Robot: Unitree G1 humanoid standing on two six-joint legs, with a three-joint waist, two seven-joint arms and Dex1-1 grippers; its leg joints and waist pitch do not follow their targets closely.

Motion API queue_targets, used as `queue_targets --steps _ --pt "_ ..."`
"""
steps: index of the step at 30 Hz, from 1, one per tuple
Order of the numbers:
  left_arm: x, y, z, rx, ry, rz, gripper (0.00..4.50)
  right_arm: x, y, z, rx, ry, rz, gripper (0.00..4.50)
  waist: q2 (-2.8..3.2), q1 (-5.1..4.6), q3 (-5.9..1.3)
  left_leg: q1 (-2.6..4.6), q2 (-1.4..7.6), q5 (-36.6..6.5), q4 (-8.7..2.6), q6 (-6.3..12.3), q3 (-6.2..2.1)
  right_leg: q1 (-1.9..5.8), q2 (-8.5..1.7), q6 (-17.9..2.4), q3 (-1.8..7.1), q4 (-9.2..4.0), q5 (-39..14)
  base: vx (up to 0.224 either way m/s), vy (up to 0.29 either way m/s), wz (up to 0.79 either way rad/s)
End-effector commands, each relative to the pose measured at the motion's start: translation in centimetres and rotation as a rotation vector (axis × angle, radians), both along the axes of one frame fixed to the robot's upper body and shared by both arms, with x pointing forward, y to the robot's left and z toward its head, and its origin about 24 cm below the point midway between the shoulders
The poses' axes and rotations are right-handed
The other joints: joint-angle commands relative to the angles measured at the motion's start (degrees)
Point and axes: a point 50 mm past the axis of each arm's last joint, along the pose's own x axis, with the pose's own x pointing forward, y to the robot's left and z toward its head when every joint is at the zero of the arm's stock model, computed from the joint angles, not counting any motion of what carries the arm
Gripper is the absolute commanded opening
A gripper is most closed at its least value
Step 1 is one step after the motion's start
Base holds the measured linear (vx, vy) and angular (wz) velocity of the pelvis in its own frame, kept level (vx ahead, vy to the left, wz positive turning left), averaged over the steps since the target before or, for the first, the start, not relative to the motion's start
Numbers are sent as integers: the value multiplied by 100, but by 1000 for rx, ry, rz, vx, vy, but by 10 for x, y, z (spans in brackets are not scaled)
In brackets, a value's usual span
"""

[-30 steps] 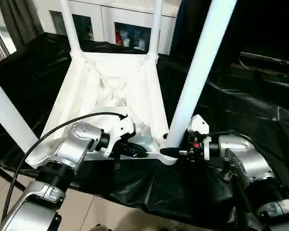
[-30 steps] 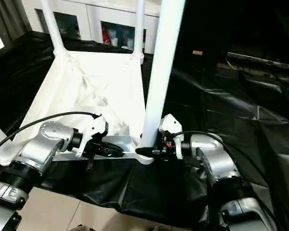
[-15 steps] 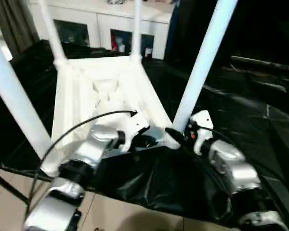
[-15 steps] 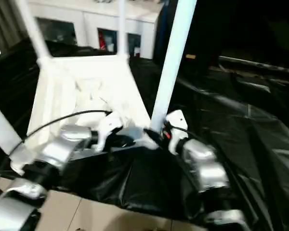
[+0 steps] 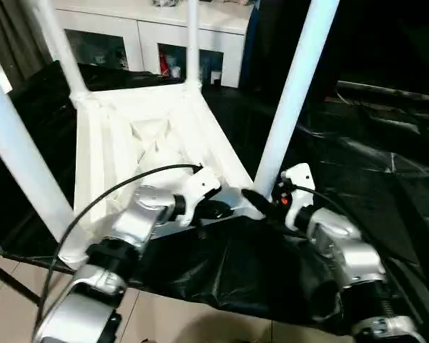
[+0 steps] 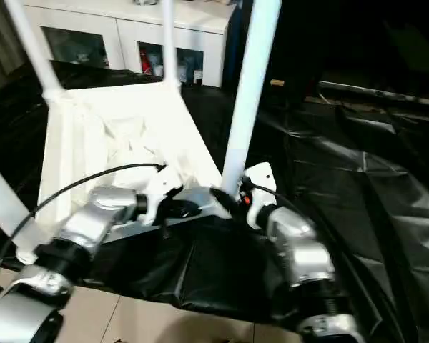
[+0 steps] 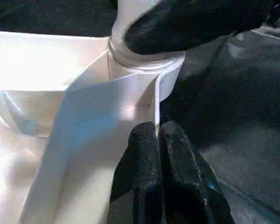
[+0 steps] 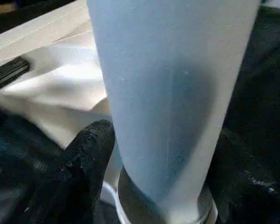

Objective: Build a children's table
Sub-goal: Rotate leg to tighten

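Observation:
The children's table lies upside down, its white ribbed top (image 5: 129, 143) on the black sheet. Four white legs stand in the corner sockets. My left gripper (image 5: 218, 210) is shut on the thin raised rim (image 7: 156, 116) beside the near right socket. The near right leg (image 5: 293, 93) rises from that socket. My right gripper (image 5: 259, 200) holds this leg just above the collar. One black finger (image 8: 84, 163) presses one side of the leg (image 8: 172, 93), and the other finger (image 8: 245, 186) sits at the opposite side. The left wrist view catches one right finger (image 7: 191, 23) against the leg base.
A black sheet (image 5: 357, 164) covers the work surface and hangs over its near edge above a tiled floor (image 5: 164, 321). A white cabinet with glass doors (image 5: 150, 43) stands behind. The near left leg (image 5: 21, 157) rises close to my left forearm.
The table has turned, so its near right corner has moved away from me. Both grippers stay at the table's near right corner, the left on the rim and the right around the leg.

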Motion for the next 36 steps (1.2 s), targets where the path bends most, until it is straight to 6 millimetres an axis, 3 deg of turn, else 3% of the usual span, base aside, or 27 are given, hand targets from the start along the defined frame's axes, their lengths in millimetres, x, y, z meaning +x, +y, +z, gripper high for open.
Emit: queue_targets --steps 1,4,7,11,16,19,20,23,30,33,34,36 --pt "-9 -12 -5 -34 29 -87 0 -13 31 -3 31 46 257 297 -50 30 -192 2 129 -2128 -390 234 -21 169 -270 -742 199 -474 -2517 0 0 0" --pt "-10 -2 -4 -31 47 -111 0 -14 21 1 16 50 341 297 -68 61 -187 27 136 -2091 -367 229 -11 134 -275 -776 219 -451 -2591 0 0 0" --pt "-14 6 -1 -36 83 -166 0 -17 9 2 -4 72 431 297 -76 74 -208 -1 153 -1825 -368 244 -1 168 -258 -921 216 -386 -2103 0 0 0" --pt "-22 18 3 -48 143 -247 0 -19 -7 4 -51 106 513 297 -35 114 -246 29 171 -1440 -328 339 34 189 -239 -1298 223 -270 -1187 26 -1 4" --pt "-25 24 3 -46 167 -262 0 -17 -9 4 -74 98 522 284 -31 157 -277 -7 164 -940 -296 433 52 261 -214 -1525 203 -148 -335 0 0 0" --pt "-25 25 3 -45 165 -258 0 -18 -8 4 -76 98 534 259 -43 166 -259 -8 164 -1067 -303 415 60 263 -230 -1474 203 -177 -596 0 0 0" --pt "-25 26 4 -44 166 -256 0 -19 -8 3 -74 102 547 251 -49 172 -247 4 170 -1264 -312 344 63 249 -247 -1372 211 -217 -1012 0 0 0" --pt "-25 28 4 -42 165 -251 0 -21 -7 2 -75 108 562 246 -45 168 -239 12 175 -1432 -330 240 51 232 -252 -1222 219 -255 -1401 0 0 0" --pt "-20 27 2 -35 122 -186 0 -22 -4 0 -43 111 528 244 -26 165 -251 1 164 -1287 -319 270 55 243 -230 -1282 220 -227 -1031 0 0 0" --pt "-11 18 1 -52 77 -66 0 -17 1 -9 -27 131 365 243 -36 148 -220 14 161 -1542 -339 178 49 217 -240 -1202 222 -277 -1464 0 0 0" --pt "-8 10 -1 -59 65 -23 0 -12 4 -17 -35 131 216 243 -37 130 -210 19 150 -1703 -351 91 39 205 -249 -1074 219 -317 -1857 0 0 0" --pt "-7 0 -3 -61 54 1 0 -10 9 -24 -20 142 105 242 -54 81 -203 -9 125 -1845 -370 -34 -2 211 -262 -809 199 -367 -2494 0 0 0"
